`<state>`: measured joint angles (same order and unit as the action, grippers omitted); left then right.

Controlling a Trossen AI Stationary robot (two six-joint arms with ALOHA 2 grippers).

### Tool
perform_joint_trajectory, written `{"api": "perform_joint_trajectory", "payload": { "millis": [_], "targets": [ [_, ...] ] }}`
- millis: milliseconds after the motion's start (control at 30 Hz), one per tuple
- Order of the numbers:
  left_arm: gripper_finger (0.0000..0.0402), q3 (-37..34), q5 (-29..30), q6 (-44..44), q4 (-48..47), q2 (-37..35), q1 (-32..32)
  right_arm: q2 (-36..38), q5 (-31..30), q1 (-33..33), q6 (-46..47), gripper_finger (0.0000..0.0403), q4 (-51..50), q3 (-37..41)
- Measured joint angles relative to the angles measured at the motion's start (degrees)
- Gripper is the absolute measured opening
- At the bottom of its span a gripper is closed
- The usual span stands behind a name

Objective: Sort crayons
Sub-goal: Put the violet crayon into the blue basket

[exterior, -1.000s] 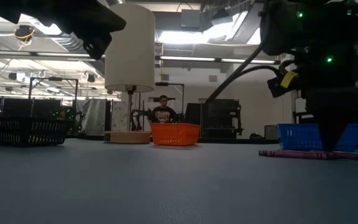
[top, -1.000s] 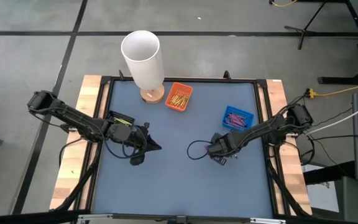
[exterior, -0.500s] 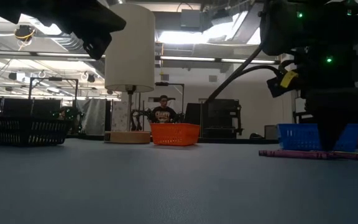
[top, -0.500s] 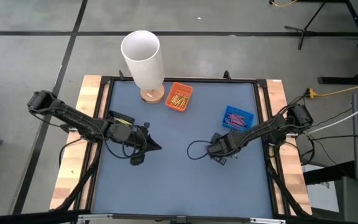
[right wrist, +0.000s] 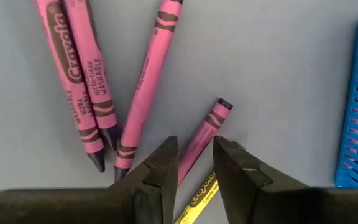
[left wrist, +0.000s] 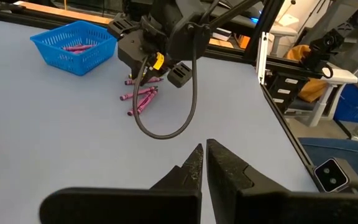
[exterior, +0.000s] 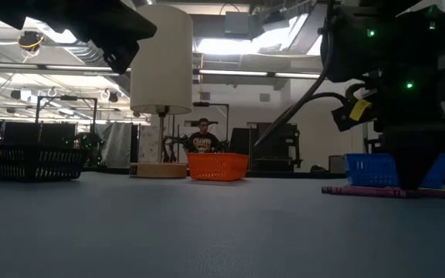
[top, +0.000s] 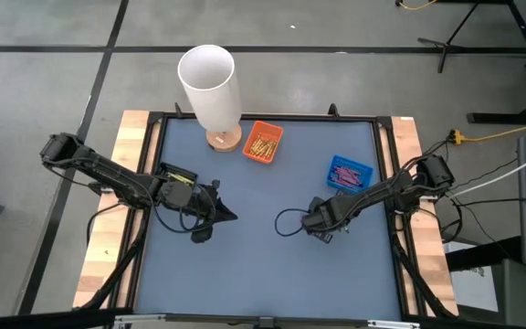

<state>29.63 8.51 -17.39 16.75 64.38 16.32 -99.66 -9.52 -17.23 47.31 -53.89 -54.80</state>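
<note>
Several purple crayons [right wrist: 73, 68] lie loose on the blue table beside the blue basket [top: 350, 172], which holds more of them [left wrist: 73, 45]. My right gripper [right wrist: 194, 142] points down over this group, open. Its fingers stand on either side of one purple crayon [right wrist: 205, 132], and a yellow crayon [right wrist: 197, 200] also shows in the gap; I cannot tell whether they touch either one. The orange basket [top: 263, 142] holds yellow crayons. My left gripper [left wrist: 204, 152] hovers shut above the table's left half [top: 234, 217], away from the crayons.
A tall white cylinder [top: 210, 87] on a round wooden base stands at the far edge, left of the orange basket. A black cable loop [left wrist: 166, 127] hangs from my right arm, beside the loose crayons. A person [exterior: 202, 135] sits in the room beyond.
My right arm's upper links have shifted a little. Its gripper stays over the same crayons, with the same gap between its fingers.
</note>
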Motion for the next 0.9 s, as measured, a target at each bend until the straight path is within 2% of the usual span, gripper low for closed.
{"api": "perform_joint_trajectory", "payload": {
  "millis": [167, 433, 700, 900],
  "targets": [
    [0.0007, 0.0, 0.0, 0.0, 0.0, 0.0, 0.0, -0.1, 0.0, 0.0, 0.0, 0.0092, 0.2, 0.0],
    [0.0007, 0.0, 0.0, 0.0, 0.0, 0.0, 0.0, -0.2, 0.1, 0.0, -1.9, 0.0010, 0.7, 0.0],
    [0.0007, 0.0, 0.0, 0.0, 0.0, 0.0, 0.0, -0.2, 0.5, 0.0, -2.9, 0.0039, 1.7, 0.1],
    [0.0007, 0.0, 0.0, 0.0, 0.0, 0.0, 0.0, -0.4, 2.6, 0.0, -5.9, 0.0019, -0.8, -1.9]
  ]
}}
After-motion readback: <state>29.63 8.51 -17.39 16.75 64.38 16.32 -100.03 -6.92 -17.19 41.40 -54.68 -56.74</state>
